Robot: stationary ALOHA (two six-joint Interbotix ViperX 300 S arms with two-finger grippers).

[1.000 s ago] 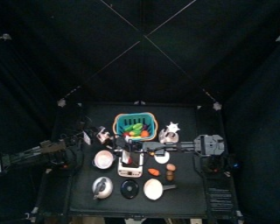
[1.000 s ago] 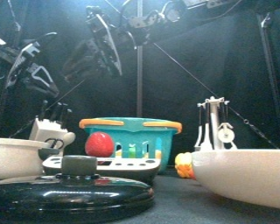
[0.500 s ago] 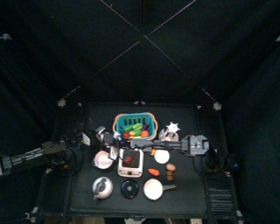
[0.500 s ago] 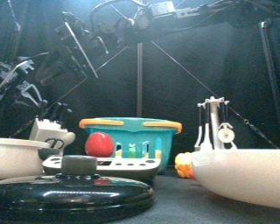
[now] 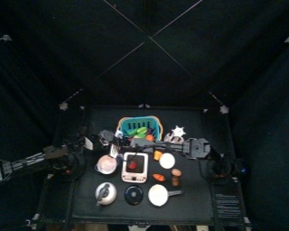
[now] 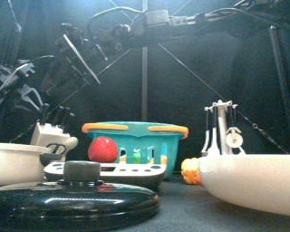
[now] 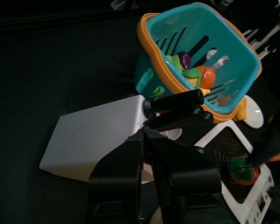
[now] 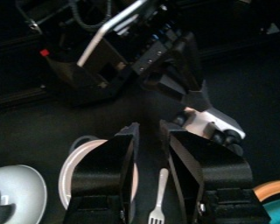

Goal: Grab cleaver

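Note:
The knife block has a pale grey body and black handles. My left gripper (image 7: 149,133) is at the handles of the block, which stands on the table beside the teal basket. In the right wrist view the block (image 8: 108,35) shows at the left gripper's fingertips. My right gripper (image 8: 157,131) is open, just short of the handles, with nothing between its jaws. In the top view the left gripper (image 5: 107,140) and right gripper (image 5: 159,140) are close together over the table's back half.
The teal basket (image 5: 140,129) with toy food stands at the back middle. A pot lid (image 6: 75,195), a white bowl (image 6: 245,186) and a kettle stand along the front. A pot with a fork (image 8: 95,171) beside it lies under my right gripper.
My right arm has reached leftward across the table toward the left gripper and opened slightly. The left gripper's jaws have narrowed at a handle in the knife block.

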